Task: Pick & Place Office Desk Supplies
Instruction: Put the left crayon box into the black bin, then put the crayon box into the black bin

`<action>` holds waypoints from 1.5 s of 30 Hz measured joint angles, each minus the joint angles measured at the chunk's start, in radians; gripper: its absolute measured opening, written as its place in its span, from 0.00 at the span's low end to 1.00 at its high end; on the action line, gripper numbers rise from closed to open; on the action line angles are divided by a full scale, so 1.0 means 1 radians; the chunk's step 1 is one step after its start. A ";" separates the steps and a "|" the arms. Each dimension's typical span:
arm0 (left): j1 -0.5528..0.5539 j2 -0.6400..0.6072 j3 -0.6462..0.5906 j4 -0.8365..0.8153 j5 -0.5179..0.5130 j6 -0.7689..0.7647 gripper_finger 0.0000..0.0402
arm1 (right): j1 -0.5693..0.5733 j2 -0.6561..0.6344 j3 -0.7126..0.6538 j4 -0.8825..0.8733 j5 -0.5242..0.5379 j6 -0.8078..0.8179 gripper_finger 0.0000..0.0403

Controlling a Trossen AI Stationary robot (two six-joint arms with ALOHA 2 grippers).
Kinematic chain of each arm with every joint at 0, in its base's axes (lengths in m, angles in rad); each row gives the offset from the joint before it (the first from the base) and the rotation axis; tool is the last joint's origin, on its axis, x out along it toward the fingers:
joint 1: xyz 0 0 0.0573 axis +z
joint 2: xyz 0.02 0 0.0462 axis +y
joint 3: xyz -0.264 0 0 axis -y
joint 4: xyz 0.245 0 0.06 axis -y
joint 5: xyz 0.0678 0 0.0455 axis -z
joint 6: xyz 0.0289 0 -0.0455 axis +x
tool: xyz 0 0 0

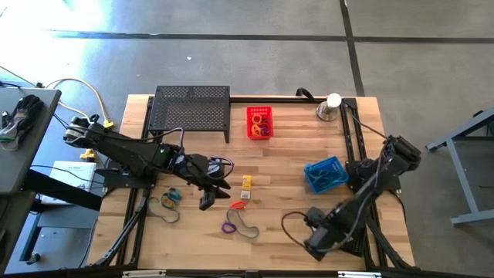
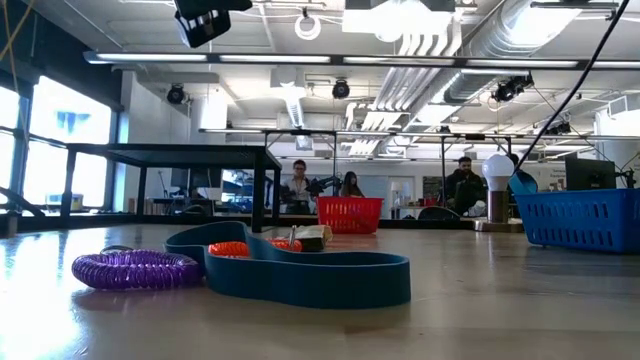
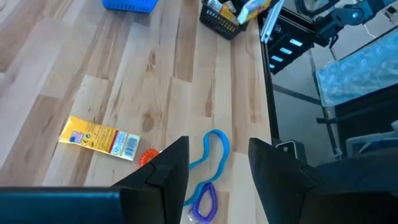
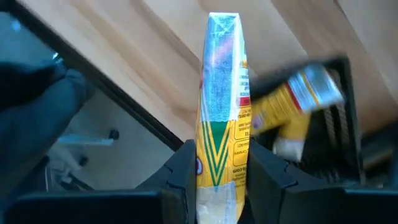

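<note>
Now right fingers (image 4: pixel 217 177) clamp yellow box (image 4: pixel 222 112) upright, long axis vertical; left fingers (image 3: pixel 214 168) apart.

Right pincer (image 4: pixel 219 177) is clamped on a yellow-and-white box (image 4: pixel 222 118), held upright between both fingers. Another yellow box (image 4: pixel 292 102) sits behind it in a black tray (image 4: pixel 345 134), over the wooden bench (image 4: pixel 186 56).

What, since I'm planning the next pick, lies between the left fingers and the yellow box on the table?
Only a small orange loop, lying flat beside the yellow box; the open left fingers hang above.
</note>
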 joint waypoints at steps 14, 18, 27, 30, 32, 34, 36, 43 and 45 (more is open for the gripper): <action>0.000 0.000 0.000 -0.012 0.002 -0.023 0.40 | 0.237 0.000 -0.027 -0.095 -0.028 0.461 0.23; 0.000 0.000 0.000 -0.012 0.002 -0.023 0.40 | 0.264 0.001 -0.100 -0.042 -0.029 0.517 0.23; 0.000 0.000 0.000 -0.011 -0.004 -0.023 0.40 | 0.252 0.002 -0.257 0.072 -0.010 0.529 0.27; 0.000 0.000 0.000 -0.011 -0.004 -0.023 0.40 | 0.253 0.002 -0.280 0.073 0.031 0.529 0.32; 0.000 0.000 0.000 -0.011 -0.004 -0.023 0.40 | 0.253 0.002 -0.293 0.075 0.039 0.528 0.36; 0.000 0.000 0.000 -0.011 -0.004 -0.023 0.40 | 0.253 0.002 -0.302 0.079 0.036 0.529 0.40; 0.000 0.000 0.000 -0.011 -0.004 -0.023 0.40 | 0.253 0.002 -0.305 0.079 0.027 0.528 0.45; 0.000 0.000 0.000 -0.011 -0.004 -0.023 0.40 | 0.246 -0.013 -0.304 0.067 0.003 0.490 0.58; 0.000 0.000 0.000 -0.011 -0.005 -0.023 0.40 | 0.243 -0.034 -0.304 0.051 0.010 0.515 0.60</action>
